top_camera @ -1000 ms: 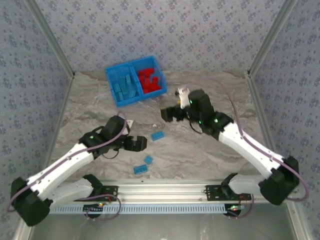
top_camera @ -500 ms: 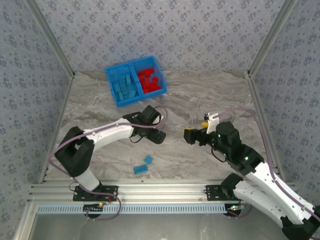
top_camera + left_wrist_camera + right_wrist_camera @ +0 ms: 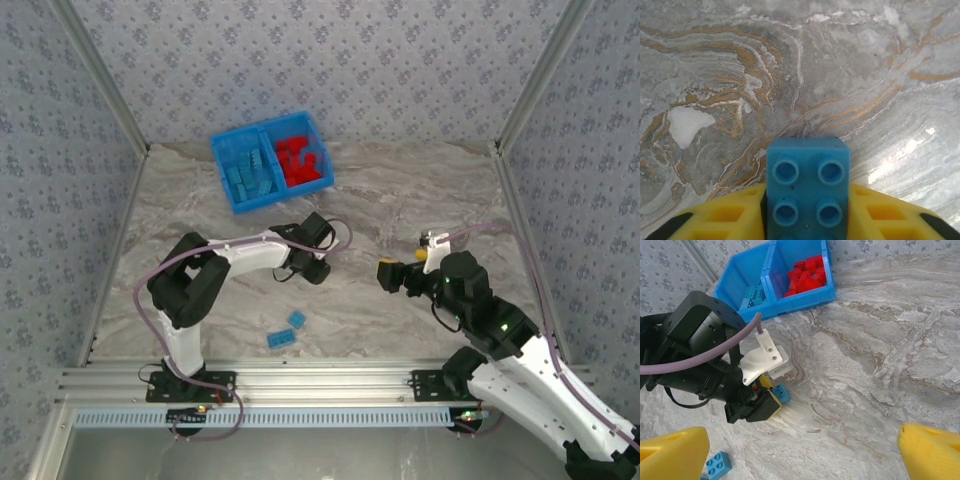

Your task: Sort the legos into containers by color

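Observation:
My left gripper (image 3: 316, 270) is low over the marble table, shut on a light blue lego (image 3: 807, 187) that sits studs-up between its yellow fingers (image 3: 720, 220). The right wrist view shows that same lego (image 3: 782, 393) poking out of the left gripper's tip. My right gripper (image 3: 388, 277) hovers open to the right of it, with nothing between its fingers (image 3: 675, 450). The blue bin (image 3: 280, 195) stands at the back left. Its left compartment holds blue legos (image 3: 247, 168) and its right one holds red legos (image 3: 303, 160). Two more blue legos (image 3: 289, 329) lie near the front.
Patterned walls and slanted metal posts close in the table at the back and both sides. An aluminium rail (image 3: 320, 385) runs along the near edge. A loose blue lego (image 3: 717, 465) on the table below shows just beside my right gripper's left finger in the right wrist view.
My left arm has swung right to the blue lego in the middle of the table and closed on it. My right arm has pulled back from near the bin toward the front right, still open.

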Action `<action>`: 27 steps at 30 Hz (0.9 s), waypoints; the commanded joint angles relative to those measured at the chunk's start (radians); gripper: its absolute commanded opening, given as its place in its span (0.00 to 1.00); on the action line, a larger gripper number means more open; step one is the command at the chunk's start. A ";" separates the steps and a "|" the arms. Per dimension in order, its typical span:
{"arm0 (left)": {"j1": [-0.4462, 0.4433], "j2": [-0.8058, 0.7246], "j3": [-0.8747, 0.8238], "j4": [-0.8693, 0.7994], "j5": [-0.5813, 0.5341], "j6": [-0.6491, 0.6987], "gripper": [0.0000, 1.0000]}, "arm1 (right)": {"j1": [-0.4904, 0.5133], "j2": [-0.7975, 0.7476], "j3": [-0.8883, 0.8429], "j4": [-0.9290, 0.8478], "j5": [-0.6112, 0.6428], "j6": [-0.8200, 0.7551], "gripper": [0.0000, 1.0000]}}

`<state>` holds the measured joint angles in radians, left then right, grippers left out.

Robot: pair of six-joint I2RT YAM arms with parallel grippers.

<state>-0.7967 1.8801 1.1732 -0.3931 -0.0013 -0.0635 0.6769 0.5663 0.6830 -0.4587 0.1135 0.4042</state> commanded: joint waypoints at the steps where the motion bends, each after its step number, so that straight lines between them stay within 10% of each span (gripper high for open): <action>1: -0.002 -0.034 -0.041 0.012 0.017 -0.012 0.28 | 0.004 -0.001 -0.012 0.002 0.011 0.008 0.99; 9: 0.024 -0.257 -0.036 -0.005 -0.065 -0.048 0.15 | 0.008 -0.002 -0.041 0.045 -0.182 -0.139 0.99; 16: 0.213 -0.371 0.116 -0.064 -0.106 -0.073 0.12 | 0.075 0.001 -0.072 0.107 -0.319 -0.297 0.99; 27: 0.534 -0.027 0.624 -0.275 -0.204 -0.193 0.09 | 0.106 0.058 -0.059 0.117 -0.259 -0.264 1.00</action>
<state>-0.3035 1.7523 1.7191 -0.5648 -0.1825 -0.1944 0.7738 0.6197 0.6117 -0.3569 -0.1608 0.1406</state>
